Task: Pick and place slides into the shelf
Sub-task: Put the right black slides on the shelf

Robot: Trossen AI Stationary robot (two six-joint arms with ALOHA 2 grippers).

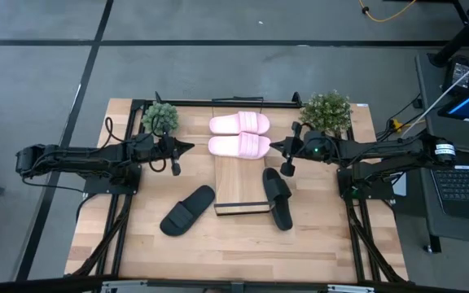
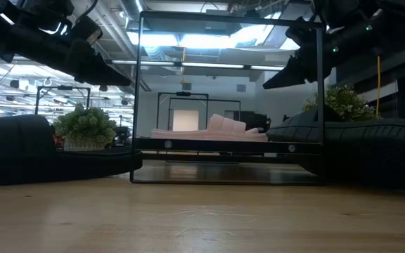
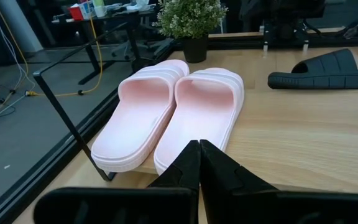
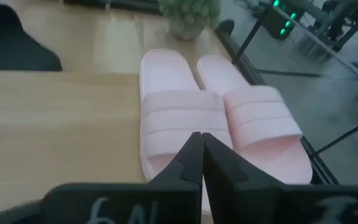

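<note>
High view: two pale pink open-toe slides [image 1: 239, 134] side by side on the far end of the long light-wood sloping shelf [image 1: 238, 183]; two black slides off it, on the tabletop.
Left black slide [image 1: 187, 210]: ahead of and toward the table's near edge from the left gripper [image 1: 187, 146], just beside the shelf's left edge, long axis diagonal to the shelf.
Right black slide [image 1: 278, 198]: below and slightly inward of the right gripper [image 1: 275, 146], touching or nearly touching the shelf's right edge, long axis roughly along the shelf.
Left gripper state: fingers pressed together, nothing held; tips aimed at the pink pair from the left.
Right gripper state: fingers closed tip to tip, empty; tips aimed at the pink pair from the right.
Left wrist view: closed fingertips [image 3: 199, 163] just short of the nearer pink slide [image 3: 199, 118].
Right wrist view: closed fingertips [image 4: 197, 155] over the strap of a pink slide [image 4: 178, 112].
Nearer arm: judged by side, each black slide closest to its own-side gripper.
Coming move: likely open, swing toward the near edge, align jaws across a black slide's strap.
Free shelf space: bare board between the pink pair and the dark front lip [image 1: 243, 209].
</note>
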